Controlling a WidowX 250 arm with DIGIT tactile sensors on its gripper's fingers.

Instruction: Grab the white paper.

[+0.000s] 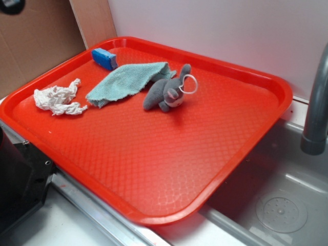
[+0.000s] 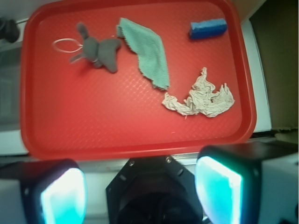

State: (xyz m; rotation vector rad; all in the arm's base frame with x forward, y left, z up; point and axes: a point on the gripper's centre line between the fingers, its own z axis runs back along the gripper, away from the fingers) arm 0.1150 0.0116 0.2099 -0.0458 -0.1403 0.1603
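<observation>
The white paper [image 1: 57, 100] is a crumpled wad with a twisted tail, lying at the left end of the red tray [image 1: 154, 154]. In the wrist view the white paper [image 2: 203, 99] sits near the tray's [image 2: 93, 116] close rim, to the right. My gripper [image 2: 141, 182] hangs above the tray's near edge, well short of the paper. Its two teal-lit pads [image 2: 219, 186] stand wide apart with nothing between them. Only a bit of the gripper shows in the exterior view, at the top left corner.
A teal cloth [image 1: 125, 82] lies flat beside the paper, with a grey plush toy [image 1: 166, 92] at its far end and a blue block [image 1: 104, 58] behind. The black robot base [image 1: 20, 179] stands left of the tray. A sink [image 1: 282, 205] and faucet [image 1: 315, 102] are at right.
</observation>
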